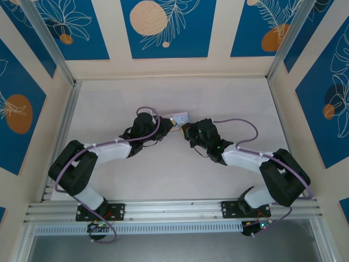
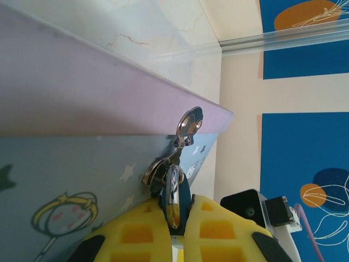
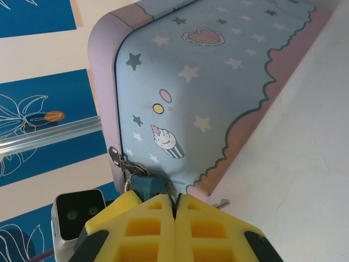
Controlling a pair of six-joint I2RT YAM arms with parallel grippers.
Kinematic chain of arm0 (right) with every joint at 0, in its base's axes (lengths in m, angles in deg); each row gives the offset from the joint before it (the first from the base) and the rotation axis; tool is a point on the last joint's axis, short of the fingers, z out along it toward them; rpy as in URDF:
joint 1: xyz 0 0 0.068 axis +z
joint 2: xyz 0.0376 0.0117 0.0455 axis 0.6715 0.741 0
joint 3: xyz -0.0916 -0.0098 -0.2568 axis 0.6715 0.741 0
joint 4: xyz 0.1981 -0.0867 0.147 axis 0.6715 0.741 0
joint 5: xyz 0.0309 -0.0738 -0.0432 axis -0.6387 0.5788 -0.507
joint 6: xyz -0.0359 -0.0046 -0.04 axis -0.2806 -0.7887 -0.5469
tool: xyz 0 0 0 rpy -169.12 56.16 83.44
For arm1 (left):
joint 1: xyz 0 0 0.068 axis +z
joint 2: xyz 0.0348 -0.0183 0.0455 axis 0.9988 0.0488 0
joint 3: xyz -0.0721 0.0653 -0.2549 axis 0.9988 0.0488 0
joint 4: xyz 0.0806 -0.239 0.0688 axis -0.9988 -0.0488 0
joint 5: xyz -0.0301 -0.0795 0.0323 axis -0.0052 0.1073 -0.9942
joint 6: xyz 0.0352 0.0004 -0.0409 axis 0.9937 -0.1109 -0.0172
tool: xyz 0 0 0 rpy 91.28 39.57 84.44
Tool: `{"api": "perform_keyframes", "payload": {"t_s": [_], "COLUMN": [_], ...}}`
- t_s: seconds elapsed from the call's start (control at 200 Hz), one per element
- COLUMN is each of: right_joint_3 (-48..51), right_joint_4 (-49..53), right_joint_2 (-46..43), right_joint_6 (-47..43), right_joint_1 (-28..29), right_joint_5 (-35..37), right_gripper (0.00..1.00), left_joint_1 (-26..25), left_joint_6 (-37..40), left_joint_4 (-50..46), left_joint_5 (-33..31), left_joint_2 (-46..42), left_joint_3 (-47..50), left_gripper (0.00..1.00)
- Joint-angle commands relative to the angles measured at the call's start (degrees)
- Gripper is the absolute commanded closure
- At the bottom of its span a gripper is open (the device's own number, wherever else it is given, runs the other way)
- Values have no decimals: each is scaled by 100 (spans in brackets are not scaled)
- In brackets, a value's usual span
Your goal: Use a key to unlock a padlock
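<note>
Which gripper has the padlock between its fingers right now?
The left gripper: the dark blue padlock sits between its yellow fingers. The right gripper has its fingers closed together, the padlock just off their tips.

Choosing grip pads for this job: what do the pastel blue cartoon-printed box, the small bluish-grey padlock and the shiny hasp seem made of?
Pastel blue cartoon-printed box: likely thin printed sheet metal, satin, given its rolled lilac edge; stiff card not excluded. Small bluish-grey padlock: dull painted or plastic-coated body, with bright metal on it. Shiny hasp: polished metal, mirror-like reflections.
</note>
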Motion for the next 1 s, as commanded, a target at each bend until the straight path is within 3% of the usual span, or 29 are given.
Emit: {"api": "perform_keyframes", "payload": {"t_s": [0.0,0.995], "right_joint_3": [-141,142], "right_joint_4": [-131,-34], "right_joint_2": [63,7], "right_joint_6": [6,147], "right_joint_1": [48,70], "right_joint_5": [85,165], "right_gripper": [100,100], "left_joint_1": [-5,-10], "left_joint_6": [20,42], "left_joint_4": [223,151], "left_joint_5": [-61,-115], "left_joint_2": [-238,-265], "left_joint_3": [-1,-14], "left_gripper": [100,100]}}
